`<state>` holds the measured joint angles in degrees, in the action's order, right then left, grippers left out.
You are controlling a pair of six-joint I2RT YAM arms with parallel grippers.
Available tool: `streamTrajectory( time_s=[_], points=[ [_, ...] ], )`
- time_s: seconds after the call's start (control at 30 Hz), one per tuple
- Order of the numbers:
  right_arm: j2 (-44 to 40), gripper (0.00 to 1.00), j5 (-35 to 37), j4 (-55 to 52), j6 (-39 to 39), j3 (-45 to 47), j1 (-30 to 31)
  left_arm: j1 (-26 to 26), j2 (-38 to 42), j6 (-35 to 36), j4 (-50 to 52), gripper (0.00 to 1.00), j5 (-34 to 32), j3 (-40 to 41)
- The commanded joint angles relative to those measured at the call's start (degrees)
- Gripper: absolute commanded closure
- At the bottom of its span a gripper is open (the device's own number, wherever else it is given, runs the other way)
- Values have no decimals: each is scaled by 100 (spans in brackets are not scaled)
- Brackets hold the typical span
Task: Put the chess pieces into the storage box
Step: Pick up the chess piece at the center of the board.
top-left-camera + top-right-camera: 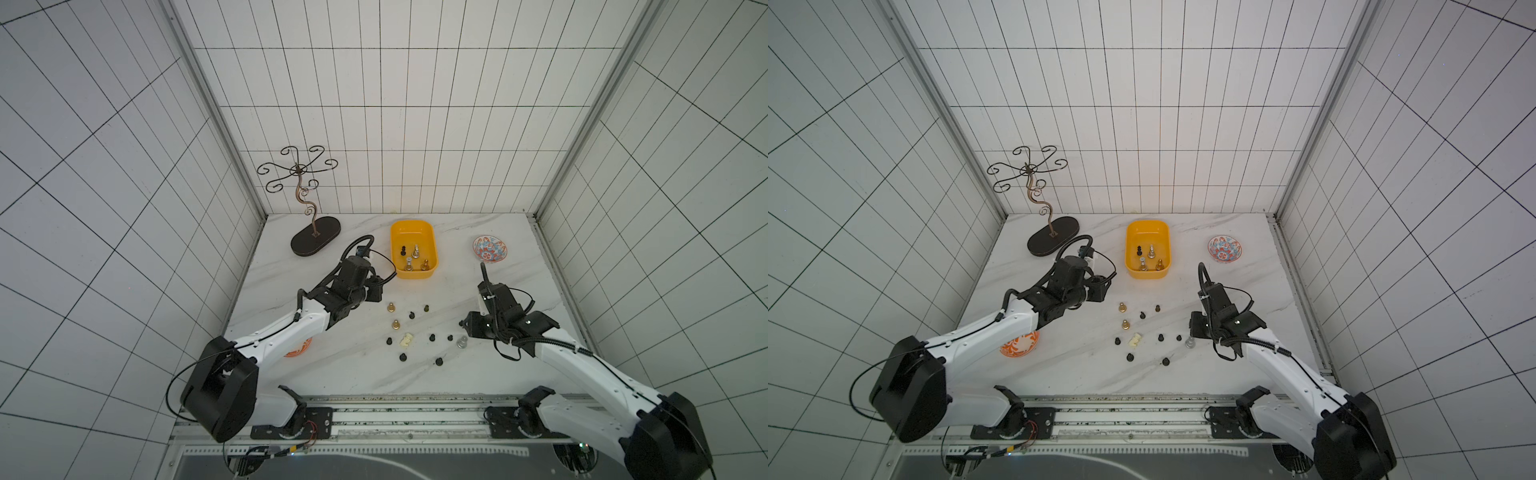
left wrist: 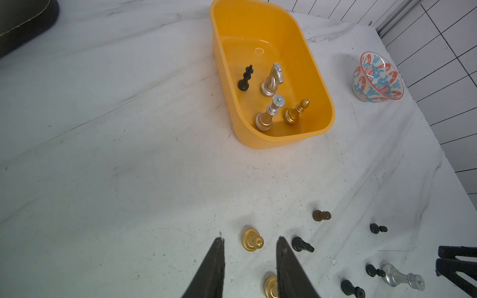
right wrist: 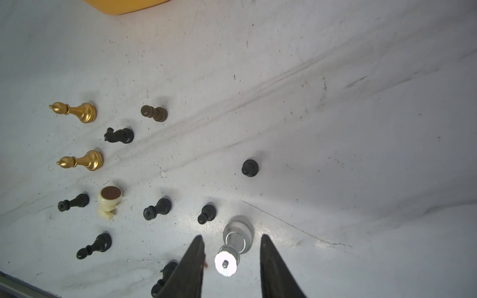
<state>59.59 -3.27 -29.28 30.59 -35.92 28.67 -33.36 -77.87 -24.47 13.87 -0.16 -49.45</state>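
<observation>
White marble tabletop: right gripper hangs open over the tall silver metal chess piece; centre first, then pinch gently.

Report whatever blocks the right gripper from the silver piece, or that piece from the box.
Nothing: the right gripper straddles the silver piece, jaws open. One black pawn stands near its line to the storage box.

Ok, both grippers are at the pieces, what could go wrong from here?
1. The right gripper straddles the tall silver piece, jaws open; an off-centre close could tip it.
2. A black piece sits right beside that gripper and may get knocked.
3. The left gripper brackets one gold piece, but a second gold piece, partly hidden, lies close and could be bumped.
</observation>
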Motion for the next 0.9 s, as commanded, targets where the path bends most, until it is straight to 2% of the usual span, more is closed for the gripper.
streamTrajectory(
  time_s=[0.0, 0.33, 0.87],
  points=[
    [-108, 63, 219, -96, 381, 335, 99, -57, 131, -109, 1, 67, -71, 91],
    [-204, 62, 289, -99, 514, 463, 296, -165, 157, -202, 38, 67, -153, 172],
    [395, 63, 366, 29, 498, 461, 635, -210, 252, -234, 21, 67, -177, 370]
  ],
)
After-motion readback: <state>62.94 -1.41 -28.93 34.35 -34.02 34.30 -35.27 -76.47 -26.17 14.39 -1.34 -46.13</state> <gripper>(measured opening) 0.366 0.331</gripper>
